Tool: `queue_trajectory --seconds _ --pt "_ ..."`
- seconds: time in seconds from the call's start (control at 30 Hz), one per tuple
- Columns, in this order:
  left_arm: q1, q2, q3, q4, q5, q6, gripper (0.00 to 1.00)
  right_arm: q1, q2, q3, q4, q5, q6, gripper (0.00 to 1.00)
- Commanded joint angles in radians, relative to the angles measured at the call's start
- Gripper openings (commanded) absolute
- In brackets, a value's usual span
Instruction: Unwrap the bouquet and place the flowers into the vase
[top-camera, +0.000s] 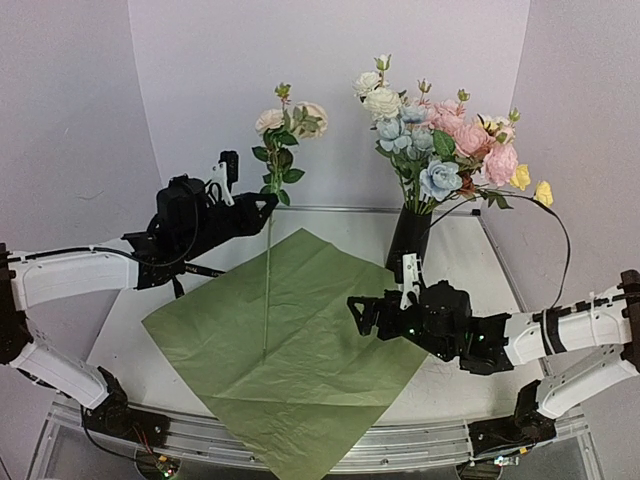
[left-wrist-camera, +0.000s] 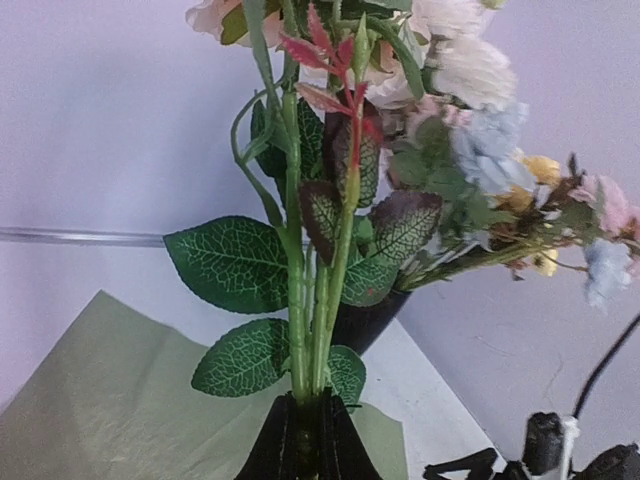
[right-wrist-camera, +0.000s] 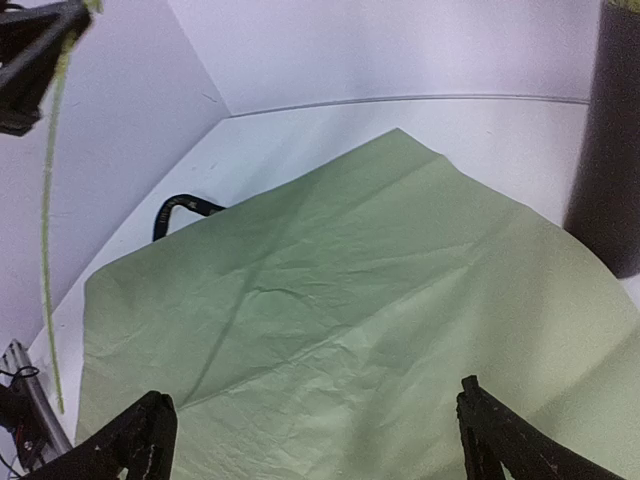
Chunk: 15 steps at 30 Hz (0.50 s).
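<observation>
Two tools: the left tool pinches an upright cream rose spray, its stem hanging straight down; the right tool gapes wide. The slim black vase has its mouth hidden by mixed pastel flowers.

Robot lab cell
Plain pale walls stand behind and beside the white table; a metal rail at its near edge carries two robot arms.

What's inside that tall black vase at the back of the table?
A bunch of flowers stands in the black vase: blue, pink, cream and yellow blooms spread above its mouth. Its dark wall hides the stems' lower ends and whatever else is inside.
</observation>
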Motion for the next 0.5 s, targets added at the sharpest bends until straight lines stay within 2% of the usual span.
queue_trajectory --seconds 0.0,0.3,0.47 --pt "-0.078 -0.06 -0.036 0.299 -0.064 0.084 0.0 0.003 -0.031 0.032 -0.172 0.161 0.057 0.98" --pt "-0.087 0.022 -0.036 0.6 -0.073 0.098 0.0 -0.017 -0.054 0.009 -0.264 0.179 0.136 0.98" --pt "-0.087 0.123 -0.033 0.927 -0.091 0.147 0.0 -0.03 -0.089 -0.025 -0.268 0.178 0.17 0.98"
